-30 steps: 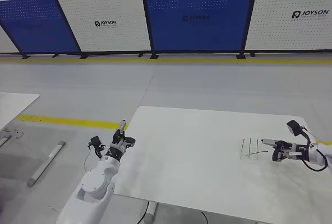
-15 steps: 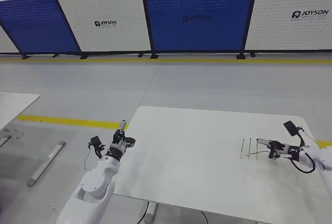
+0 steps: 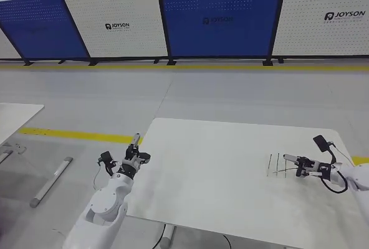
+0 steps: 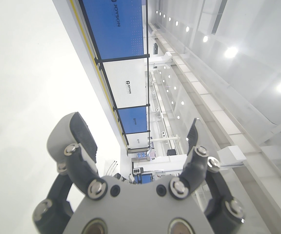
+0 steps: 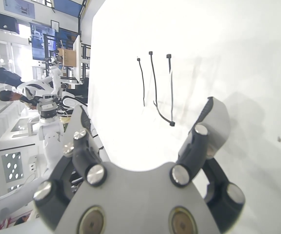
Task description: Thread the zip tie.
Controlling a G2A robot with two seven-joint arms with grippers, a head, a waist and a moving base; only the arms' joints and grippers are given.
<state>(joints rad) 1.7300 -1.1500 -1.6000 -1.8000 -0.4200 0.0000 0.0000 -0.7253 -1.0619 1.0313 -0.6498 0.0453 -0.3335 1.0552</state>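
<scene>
Right gripper (image 5: 147,109): fingers apart, nothing between them, over the white table (image 3: 215,174) near its right end. Just ahead of its tips you find a curved zip tie (image 5: 163,117) lying flat, its head nearest the gripper. Beyond it, three straight zip ties (image 5: 153,76) lie side by side, heads pointing away; the curved one meets their near ends. Left gripper (image 4: 135,122): fingers apart, holding nothing, at the table's left edge, well apart from the ties.

From above, the zip ties (image 3: 278,163) at three o'clock on the table (image 3: 203,174) are hairlines, their heads seemingly indistinguishable. The right arm (image 3: 365,177) is cut off at four o'clock.
</scene>
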